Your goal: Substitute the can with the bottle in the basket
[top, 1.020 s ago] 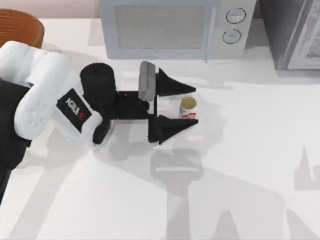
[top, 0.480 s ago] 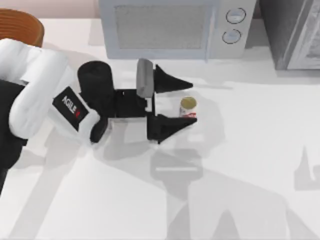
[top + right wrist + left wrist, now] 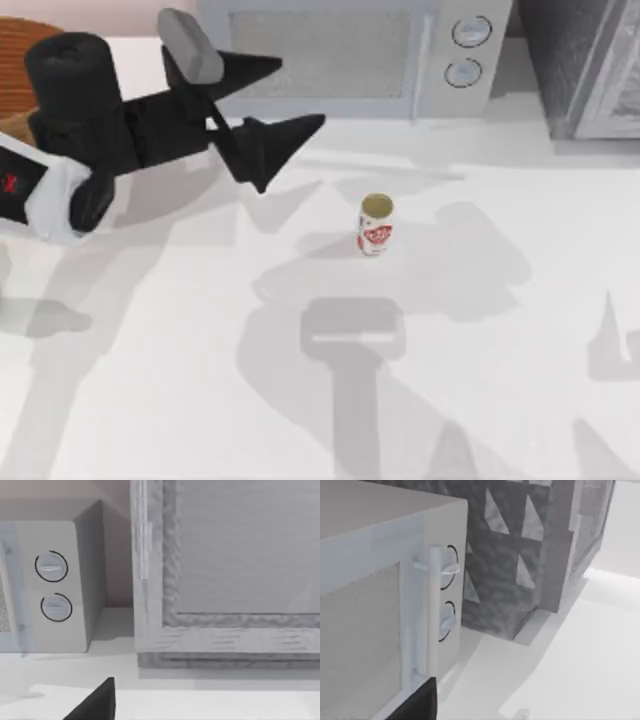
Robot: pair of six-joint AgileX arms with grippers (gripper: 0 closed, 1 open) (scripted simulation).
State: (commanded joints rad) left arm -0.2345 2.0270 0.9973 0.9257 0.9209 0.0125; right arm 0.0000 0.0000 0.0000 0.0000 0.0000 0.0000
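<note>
Top view had the left end effector (image 3: 268,100) up near the microwave (image 3: 340,55), jaws spread and empty. The can (image 3: 376,225) stood alone mid-bench (image 3: 480,380), well apart from the basket (image 3: 30,45), presumably making room for the bottle.

A big white microwave (image 3: 385,605) stands close by, with a long door handle (image 3: 422,615) and two round knobs (image 3: 449,595) beside it. Next to it stands a grey bumpy cabinet (image 3: 530,555). A black fingertip (image 3: 420,705) shows near the microwave's lower corner.
</note>
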